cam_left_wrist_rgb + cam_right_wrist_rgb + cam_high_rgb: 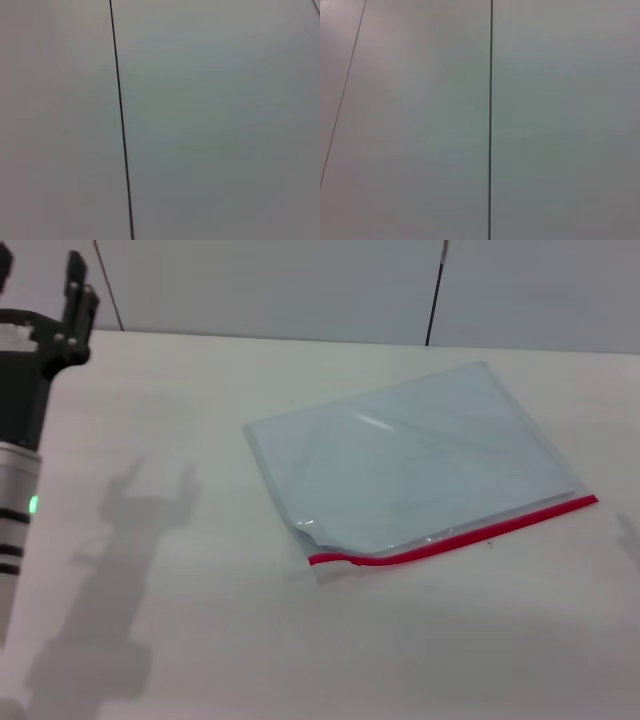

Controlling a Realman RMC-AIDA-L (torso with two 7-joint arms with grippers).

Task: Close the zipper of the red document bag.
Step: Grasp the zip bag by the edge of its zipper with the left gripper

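The red document bag (420, 465), a flat translucent pale-blue pouch, lies on the white table (200, 640) right of centre in the head view. Its zipper (470, 532), a thin red strip, runs along the bag's near long edge. Toward its left end the strip kinks and the plastic there bulges up a little. My left gripper (78, 285) is raised at the far left, well clear of the bag; its shadow on the table shows two separate prongs. The right gripper is out of view. Both wrist views show only pale wall panels.
A pale panelled wall (300, 280) with dark vertical seams (433, 290) rises behind the table's far edge. The left arm's shadow (120, 570) falls across the table's left part.
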